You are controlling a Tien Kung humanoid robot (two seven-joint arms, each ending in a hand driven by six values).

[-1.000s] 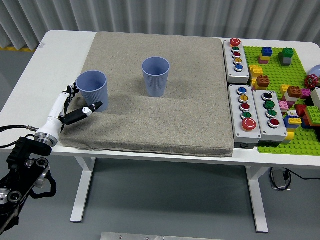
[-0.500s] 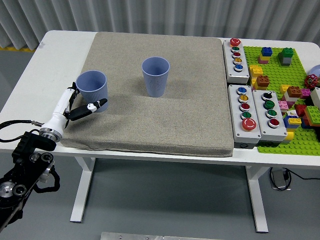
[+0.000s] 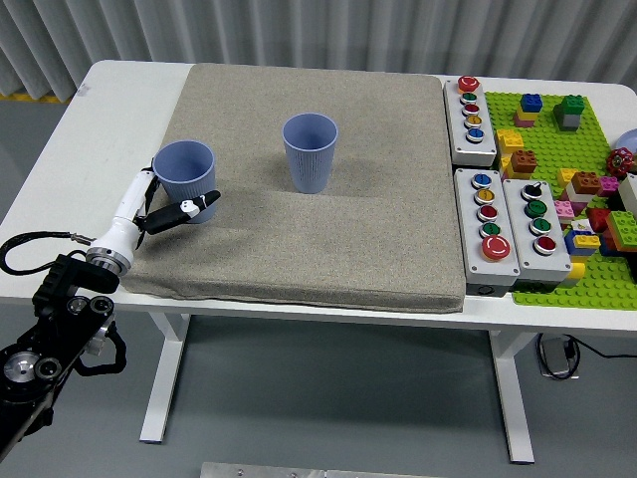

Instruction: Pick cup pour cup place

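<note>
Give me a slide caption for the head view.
Left robot hand reaches around a blue cup on the gray mat; a second cup stands mid-mat.

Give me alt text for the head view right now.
The left hand reaches around the near cup on a grey mat, fingers open. A second cup stands upright mid-mat; button boxes sit right.

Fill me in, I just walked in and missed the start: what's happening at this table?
The robot's left hand is at the near blue cup on the left of the grey mat, fingers spread around its base, not visibly gripping it. The cup stands upright on the mat. A second blue cup stands upright further in, untouched. No right arm shows.
</note>
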